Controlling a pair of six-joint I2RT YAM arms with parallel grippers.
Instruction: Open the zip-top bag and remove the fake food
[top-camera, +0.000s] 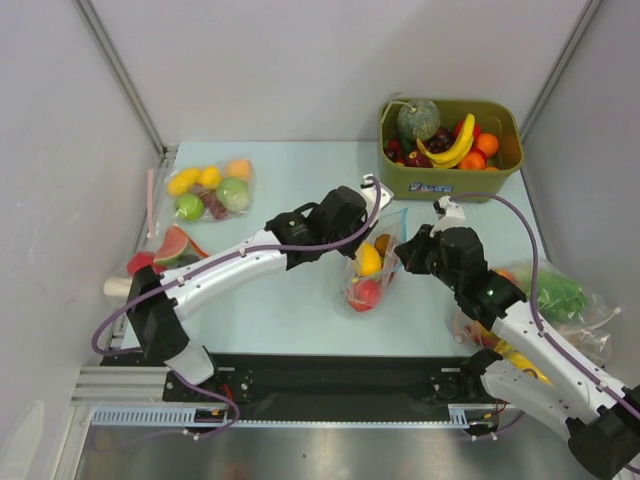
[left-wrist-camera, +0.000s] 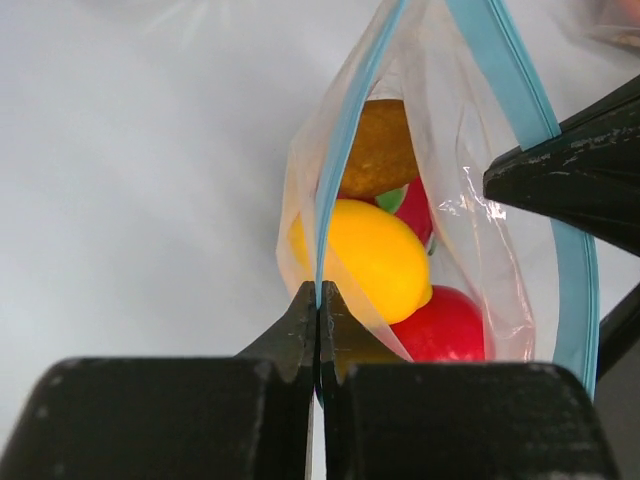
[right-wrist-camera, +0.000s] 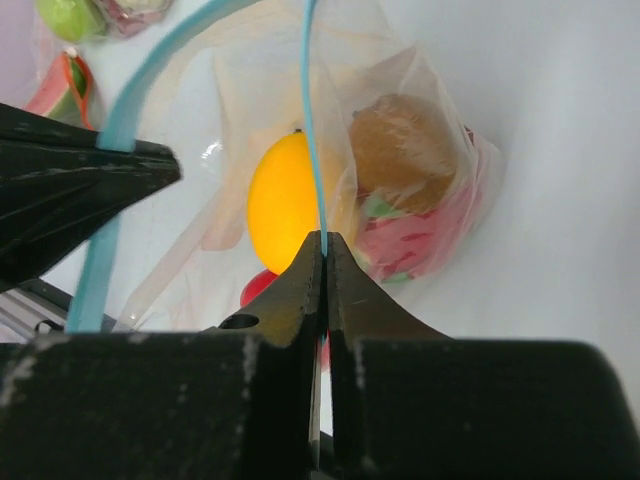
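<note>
The clear zip-top bag (top-camera: 372, 268) hangs between both grippers above the table middle, mouth open. Its blue zip strip (left-wrist-camera: 340, 150) shows in the left wrist view and again in the right wrist view (right-wrist-camera: 312, 120). Inside is the fake food: a yellow round fruit (left-wrist-camera: 375, 258), a red one (left-wrist-camera: 445, 325), a brown-orange one (left-wrist-camera: 380, 150) and a bit of green. My left gripper (left-wrist-camera: 319, 290) is shut on one zip lip. My right gripper (right-wrist-camera: 324, 240) is shut on the other lip. The grippers face each other across the bag (right-wrist-camera: 400, 180).
An olive-green bin (top-camera: 450, 148) with a melon, banana and other fruit stands at the back right. Another bag of fruit (top-camera: 210, 190) lies back left, with a watermelon slice (top-camera: 172, 245) near it. More bagged items (top-camera: 560, 300) lie at the right.
</note>
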